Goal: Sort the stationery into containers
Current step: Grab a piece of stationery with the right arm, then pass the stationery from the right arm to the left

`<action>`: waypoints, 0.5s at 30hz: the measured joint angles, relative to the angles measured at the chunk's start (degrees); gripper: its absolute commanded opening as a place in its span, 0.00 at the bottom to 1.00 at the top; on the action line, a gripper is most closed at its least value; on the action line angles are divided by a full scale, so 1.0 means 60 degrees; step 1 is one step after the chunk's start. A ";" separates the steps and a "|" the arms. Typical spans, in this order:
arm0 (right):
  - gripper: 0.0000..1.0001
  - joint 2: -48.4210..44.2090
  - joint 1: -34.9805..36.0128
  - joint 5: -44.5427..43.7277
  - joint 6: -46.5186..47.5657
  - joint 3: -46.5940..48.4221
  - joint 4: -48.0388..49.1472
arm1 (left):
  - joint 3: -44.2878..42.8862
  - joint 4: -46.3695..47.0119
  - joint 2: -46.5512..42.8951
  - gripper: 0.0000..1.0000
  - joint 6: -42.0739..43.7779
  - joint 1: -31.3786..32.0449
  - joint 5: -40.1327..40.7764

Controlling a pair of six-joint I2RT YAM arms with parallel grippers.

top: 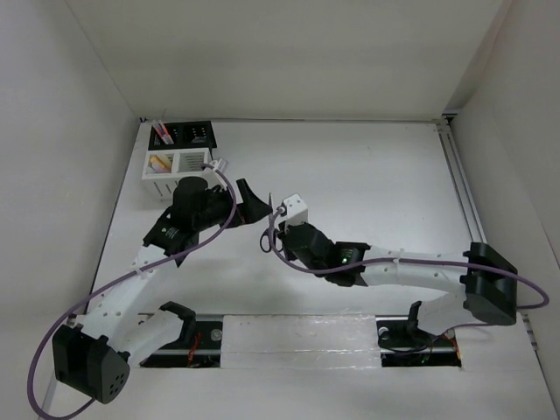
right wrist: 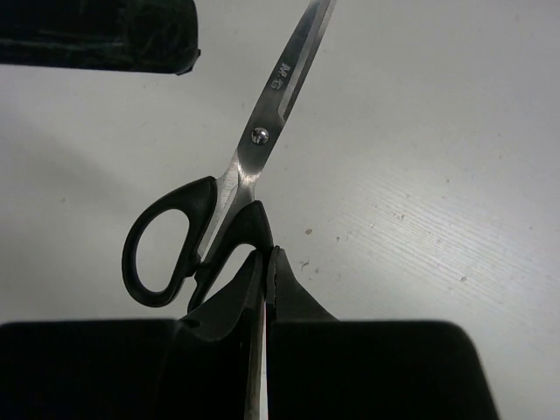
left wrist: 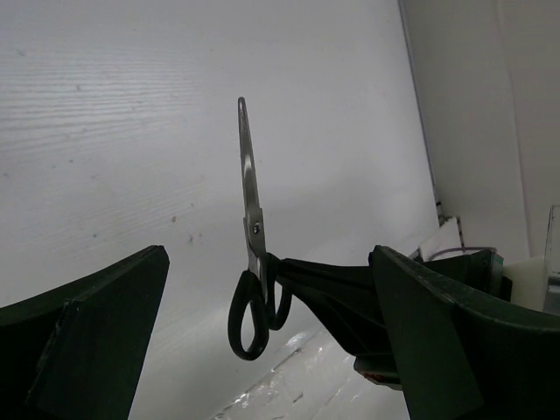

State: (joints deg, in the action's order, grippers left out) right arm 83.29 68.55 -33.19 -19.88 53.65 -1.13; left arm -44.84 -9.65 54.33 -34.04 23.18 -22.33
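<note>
the right tool (right wrist: 265, 255) is pressed together on the black-handled scissors (right wrist: 249, 153), pinching one of the handle loops between its fingertips. the other loop sticks out free to the side. the blades are shut and point away from the tool. in the overhead view the scissors (top: 269, 226) are over the left half of the counter (top: 367, 175), about midway between its near and far edges, with the handles toward the near edge and the blade tip toward the far edge. i cannot tell whether the tip touches the counter.

the left tool (top: 249, 201) is just beside the scissors on their left, facing them. its fingers (left wrist: 96, 337) are spread wide and hold nothing. from the left wrist view the scissors (left wrist: 252, 219) show upright in the gap between them, apart from both fingers, with the right tool's dark tip clamped on the handle.

the white slatted organizer (top: 175, 179) is near the far left corner of the counter, and the black mesh holder (top: 194, 136) is right behind it, nearer the far edge. a yellow marker (top: 158, 163) lies in the organizer's left compartment. reddish pens (top: 160, 134) stick up from the left end of the mesh holder.
</note>
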 measured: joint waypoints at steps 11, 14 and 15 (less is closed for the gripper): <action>0.00 -0.1719 -0.0004 0.0732 0.1384 -0.0499 0.0929 | 0.0098 0.1341 0.0055 1.00 -0.0317 0.0000 -0.1133; 0.00 -0.1843 -0.0004 0.1056 0.1512 -0.0506 0.1067 | 0.0284 0.1679 0.0055 0.95 -0.0379 0.0000 -0.1308; 0.00 -0.1851 -0.0004 0.1147 0.1537 -0.0510 0.1089 | 0.0368 0.1814 0.0055 0.89 -0.0408 0.0000 -0.1337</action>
State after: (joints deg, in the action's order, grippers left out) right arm 72.18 68.53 -26.30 -10.66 50.59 5.41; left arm -42.63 1.23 54.65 -36.49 23.18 -30.35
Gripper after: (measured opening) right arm 0.025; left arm 0.962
